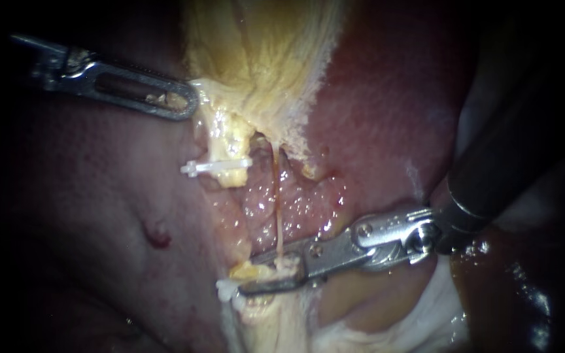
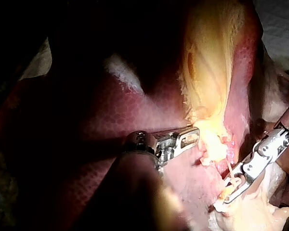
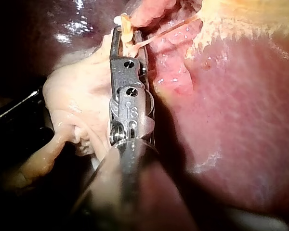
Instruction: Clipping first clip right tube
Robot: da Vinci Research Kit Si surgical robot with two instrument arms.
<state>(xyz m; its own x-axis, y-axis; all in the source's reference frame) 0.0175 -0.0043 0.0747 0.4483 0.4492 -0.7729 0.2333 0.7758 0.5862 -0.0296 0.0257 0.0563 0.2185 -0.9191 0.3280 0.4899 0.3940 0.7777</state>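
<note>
White clip (image 1: 225, 290) sits in right instrument's (image 1: 250, 277) narrowed jaws, straddling right tube (image 1: 276, 209) — placed for closing | left instrument's (image 1: 189, 104) jaws clamp yellow tissue (image 1: 256, 59), pulling tube taut

Thin right tube (image 1: 276, 209) taut; white clip (image 1: 225, 290) at base.

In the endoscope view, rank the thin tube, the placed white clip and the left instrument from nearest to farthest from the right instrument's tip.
1. Thin tube: runs down into the right instrument tip.
2. White clip: above, on the pale stump.
3. Left instrument: farthest, upper left.
</note>
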